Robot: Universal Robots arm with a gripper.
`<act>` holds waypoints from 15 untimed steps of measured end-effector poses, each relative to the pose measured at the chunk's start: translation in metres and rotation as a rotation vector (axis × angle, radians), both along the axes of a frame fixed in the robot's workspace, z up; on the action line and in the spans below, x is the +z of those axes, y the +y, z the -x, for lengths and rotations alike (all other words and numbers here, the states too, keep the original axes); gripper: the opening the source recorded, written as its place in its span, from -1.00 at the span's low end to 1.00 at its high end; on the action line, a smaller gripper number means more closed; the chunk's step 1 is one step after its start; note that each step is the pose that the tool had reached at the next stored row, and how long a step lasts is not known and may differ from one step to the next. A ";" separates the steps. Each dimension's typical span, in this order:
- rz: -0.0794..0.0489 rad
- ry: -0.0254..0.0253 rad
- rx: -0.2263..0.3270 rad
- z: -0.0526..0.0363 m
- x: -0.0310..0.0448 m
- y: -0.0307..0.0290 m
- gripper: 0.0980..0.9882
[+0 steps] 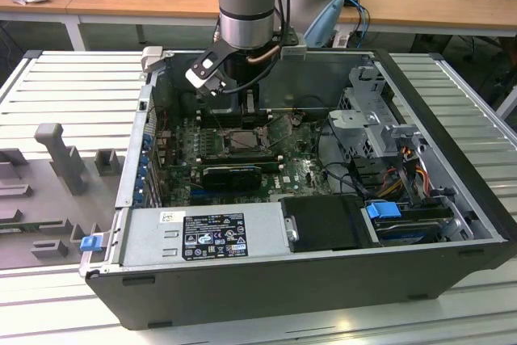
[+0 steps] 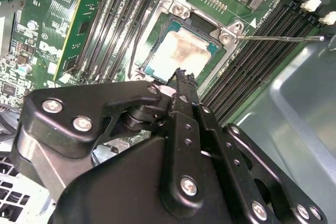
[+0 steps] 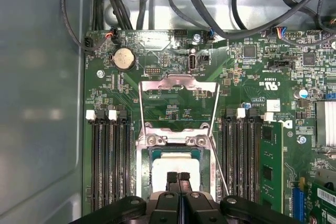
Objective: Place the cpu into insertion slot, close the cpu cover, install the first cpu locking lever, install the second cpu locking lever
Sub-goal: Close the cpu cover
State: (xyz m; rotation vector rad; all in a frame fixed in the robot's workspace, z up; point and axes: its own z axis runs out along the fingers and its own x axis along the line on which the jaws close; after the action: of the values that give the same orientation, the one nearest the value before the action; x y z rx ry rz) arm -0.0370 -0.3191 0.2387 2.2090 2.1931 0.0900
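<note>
one closed gripper (image 3: 178,176) over the cpu (image 3: 164,167) in the insertion slot (image 3: 176,149)

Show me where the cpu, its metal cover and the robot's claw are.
cpu (image 3: 176,162), first wrist view, on its pale metal top.
cpu cover (image 3: 178,83), first wrist view, on the open frame's free crossbar.
claw (image 3: 177,177), first wrist view, midway between its fingertips over the cpu.
</note>
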 end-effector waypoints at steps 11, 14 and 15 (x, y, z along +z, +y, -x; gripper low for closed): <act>0.000 0.0000 0.000 0.0000 0.0028 0.0000 -0.98; 0.000 0.0001 0.000 0.0000 0.0032 0.0000 -0.98; 0.000 0.0001 0.000 0.0000 0.0034 0.0000 -0.98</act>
State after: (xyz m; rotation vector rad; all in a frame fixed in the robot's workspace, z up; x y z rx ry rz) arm -0.0370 -0.3191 0.2421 2.2090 2.1931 0.0898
